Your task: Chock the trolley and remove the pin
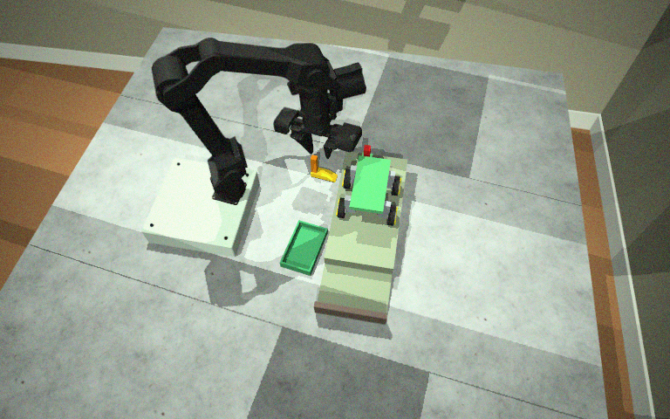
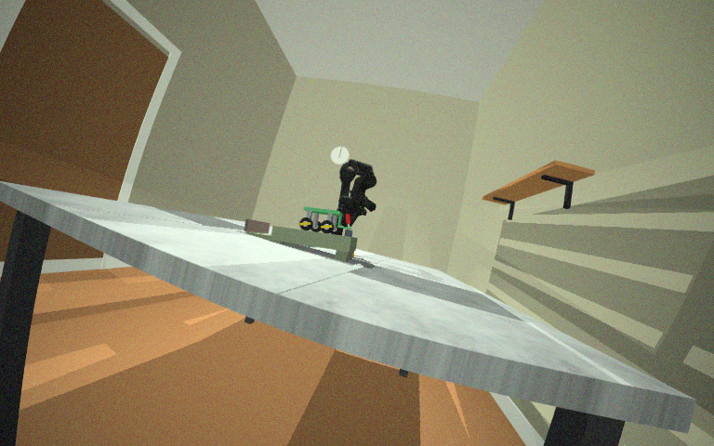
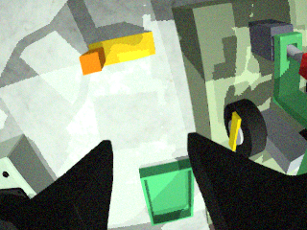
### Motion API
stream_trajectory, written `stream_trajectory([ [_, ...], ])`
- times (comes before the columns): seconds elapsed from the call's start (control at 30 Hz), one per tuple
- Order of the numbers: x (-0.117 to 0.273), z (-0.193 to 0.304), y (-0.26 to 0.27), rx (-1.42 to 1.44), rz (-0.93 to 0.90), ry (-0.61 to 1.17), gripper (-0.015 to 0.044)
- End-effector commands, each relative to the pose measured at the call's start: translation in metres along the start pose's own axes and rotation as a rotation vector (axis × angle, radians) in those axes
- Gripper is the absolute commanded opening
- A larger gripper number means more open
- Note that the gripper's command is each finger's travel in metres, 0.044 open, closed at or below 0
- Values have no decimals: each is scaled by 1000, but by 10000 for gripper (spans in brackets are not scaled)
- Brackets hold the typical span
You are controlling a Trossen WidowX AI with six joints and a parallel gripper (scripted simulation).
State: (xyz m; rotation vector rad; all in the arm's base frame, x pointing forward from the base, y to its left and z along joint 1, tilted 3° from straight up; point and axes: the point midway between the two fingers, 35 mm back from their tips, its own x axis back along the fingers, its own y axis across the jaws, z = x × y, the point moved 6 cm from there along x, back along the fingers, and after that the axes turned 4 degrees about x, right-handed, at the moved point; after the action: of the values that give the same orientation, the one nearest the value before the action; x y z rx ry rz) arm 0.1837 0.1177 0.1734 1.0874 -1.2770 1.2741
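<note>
The yellow chock with its upright orange handle stands on the table beside the ramp's uphill part. My gripper is open and empty, above the table near the chock. The green-topped trolley stands on the ramp. The red pin head is at the trolley's uphill end. One wheel shows in the wrist view with no chock against it. The green tray is empty, left of the ramp.
The white base block of the arm is left of the tray. A brown end stop crosses the ramp's low end. The ramp's side edge is close to the chock. The gripper's surroundings are mostly hidden by the arm in the exterior view.
</note>
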Motion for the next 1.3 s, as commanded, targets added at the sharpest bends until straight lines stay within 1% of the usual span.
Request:
stream_trajectory([
  [0.0,1,-17,12,49,-32,-17,190],
  [0.1,3,-30,23,96,-56,-27,190],
  [0.23,3,-33,25,107,-61,-30,190],
  [0.63,-39,-35,28,107,-61,-29,190],
  [0.87,-44,-35,28,107,-61,-29,190],
  [1.27,-63,-35,29,107,-61,-29,190],
])
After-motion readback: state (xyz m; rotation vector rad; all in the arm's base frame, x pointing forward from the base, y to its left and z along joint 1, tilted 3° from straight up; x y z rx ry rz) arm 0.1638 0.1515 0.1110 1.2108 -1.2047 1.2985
